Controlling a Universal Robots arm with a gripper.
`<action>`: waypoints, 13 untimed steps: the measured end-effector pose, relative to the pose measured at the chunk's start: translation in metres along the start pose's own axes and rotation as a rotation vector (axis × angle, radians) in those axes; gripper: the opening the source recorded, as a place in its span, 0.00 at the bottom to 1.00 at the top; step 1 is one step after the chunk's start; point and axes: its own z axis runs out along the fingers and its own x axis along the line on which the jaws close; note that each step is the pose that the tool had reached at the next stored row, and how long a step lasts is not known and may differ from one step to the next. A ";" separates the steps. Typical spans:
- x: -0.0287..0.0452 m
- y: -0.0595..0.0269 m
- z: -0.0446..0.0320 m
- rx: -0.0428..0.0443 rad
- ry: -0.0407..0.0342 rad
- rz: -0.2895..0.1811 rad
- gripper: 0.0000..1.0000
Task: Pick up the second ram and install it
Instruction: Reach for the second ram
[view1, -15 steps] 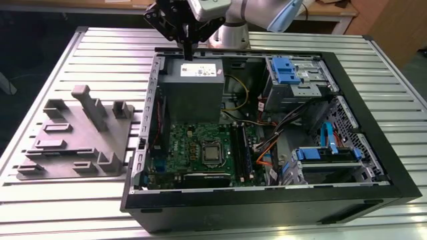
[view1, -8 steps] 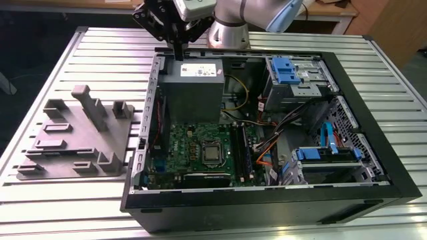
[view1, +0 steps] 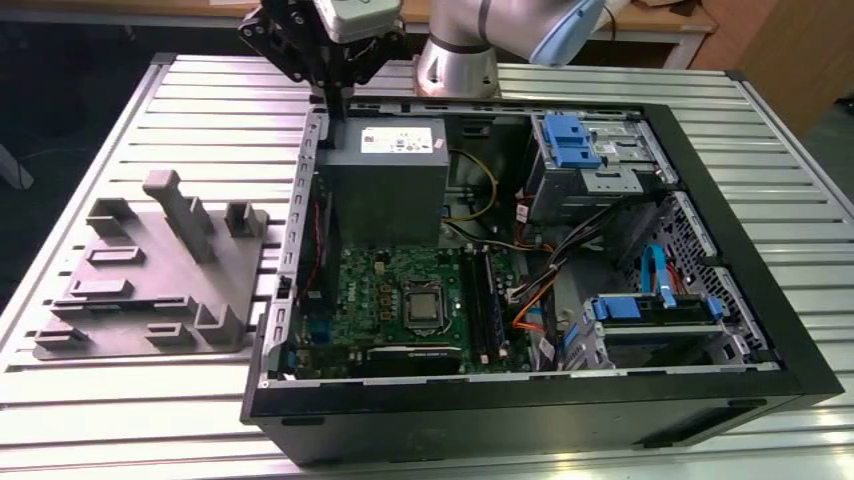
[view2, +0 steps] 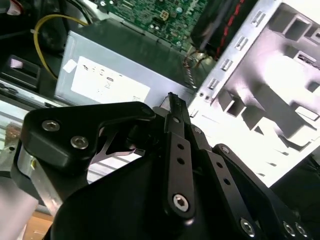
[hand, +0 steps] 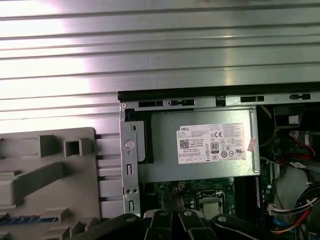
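Gripper (view1: 327, 98) hovers above power supply (view1: 387, 180) at case (view1: 507, 410) edge; jaws appear closed, gripping nothing

A ribbed metal worktop (view1: 200, 110) carries an open computer case (view1: 534, 405) and, just beside it at the exterior view's left, a grey holder (view1: 147, 285).
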 end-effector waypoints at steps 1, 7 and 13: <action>0.0028 -0.0002 0.0000 -0.0001 -0.0001 0.000 0.07; 0.0203 -0.0016 0.0000 -0.0001 -0.0002 0.001 0.07; 0.0389 -0.0031 0.0000 0.0000 -0.0003 0.002 0.07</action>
